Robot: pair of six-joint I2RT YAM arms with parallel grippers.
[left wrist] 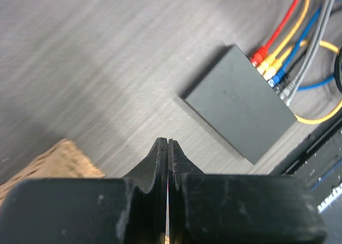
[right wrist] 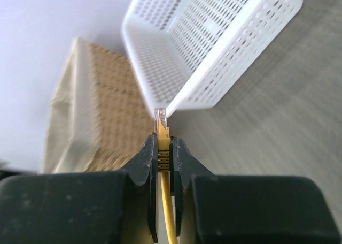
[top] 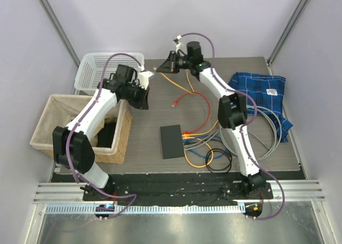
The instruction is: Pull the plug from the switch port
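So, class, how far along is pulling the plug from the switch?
Done: a yellow plug is out, well away from the switch. In hand: the right gripper pinches it near the white basket. Left: perhaps setting it down; the left gripper is shut, empty.

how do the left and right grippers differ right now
The left gripper is shut on nothing, jaws pressed together; the right gripper is shut on the yellow cable, its clear plug sticking out past the tips. The left gripper faces the switch; the right gripper faces the white basket. Both are black and two-fingered.
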